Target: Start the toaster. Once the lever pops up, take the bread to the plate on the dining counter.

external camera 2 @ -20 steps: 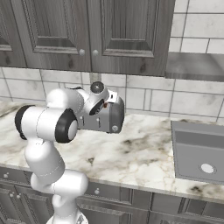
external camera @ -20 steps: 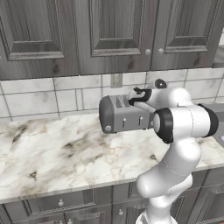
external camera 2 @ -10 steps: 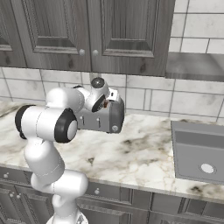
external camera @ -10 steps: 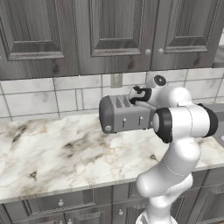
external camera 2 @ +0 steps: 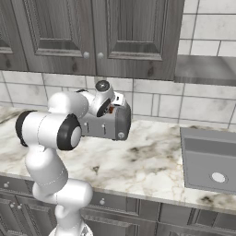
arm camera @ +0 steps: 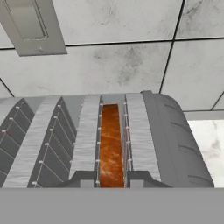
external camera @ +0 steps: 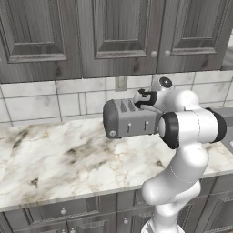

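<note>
Since the earlier frame, the wrist and gripper have shifted slightly over the toaster. Boxy grey metal toaster [external camera: 129, 119] sits on the marble worktop [external camera: 59, 159] against the tiled wall. White arm's two-finger gripper [arm camera: 111, 180] straddles the small brown bread slice [arm camera: 110, 144] standing in its slot. Risk: lifting before toasting starts, or crust slipping free.

Dark grey panelled wall cabinets [external camera: 113, 36] hang above a pale tiled backsplash [external camera: 41, 102]. A veined marble worktop [external camera: 59, 159] runs over grey drawers [external camera: 68, 211], with a grey sink [external camera 2: 209, 159] set in.
</note>
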